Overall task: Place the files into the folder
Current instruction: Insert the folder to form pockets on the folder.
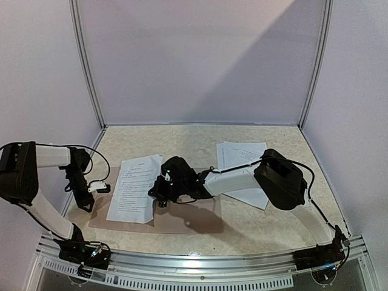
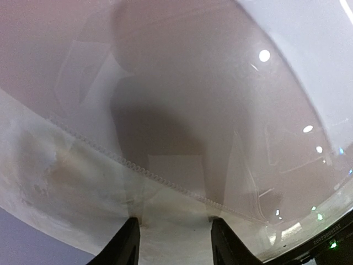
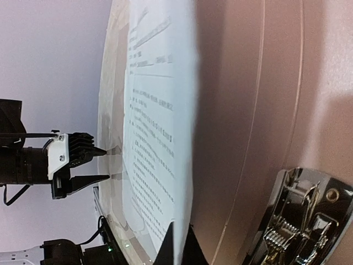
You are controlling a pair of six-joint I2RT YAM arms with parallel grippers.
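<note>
The taupe folder (image 1: 188, 219) lies open and flat on the table in front of the arms. Its metal clip (image 3: 300, 221) shows at the spine. One of the files, a printed sheet (image 1: 134, 188), rests on the folder's left half. My right gripper (image 3: 182, 227) is shut on the sheet's right edge (image 3: 165, 138), near the spine. My left gripper (image 1: 104, 188) stands part open at the folder's left edge (image 2: 83, 176), with its fingertips (image 3: 105, 150) touching the plastic. More files (image 1: 242, 165) lie in a loose pile on the table to the right.
White booth walls (image 1: 194, 60) close in the back and both sides of the tabletop. An aluminium rail (image 1: 200, 260) with the arm bases runs along the near edge. The right arm's elbow (image 1: 280, 179) hangs over the pile of sheets.
</note>
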